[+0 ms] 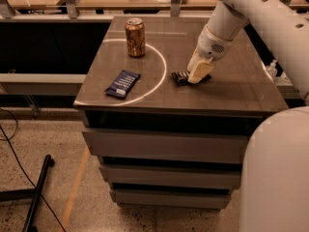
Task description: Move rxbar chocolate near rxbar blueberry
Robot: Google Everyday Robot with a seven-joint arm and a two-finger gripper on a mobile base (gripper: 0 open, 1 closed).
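The rxbar chocolate (pixel 180 77), a black wrapped bar, lies flat on the table top right of the middle, and its middle is hidden under my gripper. My gripper (pixel 199 72) points down at the middle of the bar and is closed on it. The rxbar blueberry (pixel 123 83), a navy wrapped bar with white text, lies flat near the table's front left, well to the left of the black bar and apart from it.
A copper-coloured drink can (pixel 135 37) stands upright at the back left of the grey table top (pixel 231 93). A bright ring of light curves across the top between the bars. My white arm (pixel 251 13) reaches in from the right. Drawers sit below the top.
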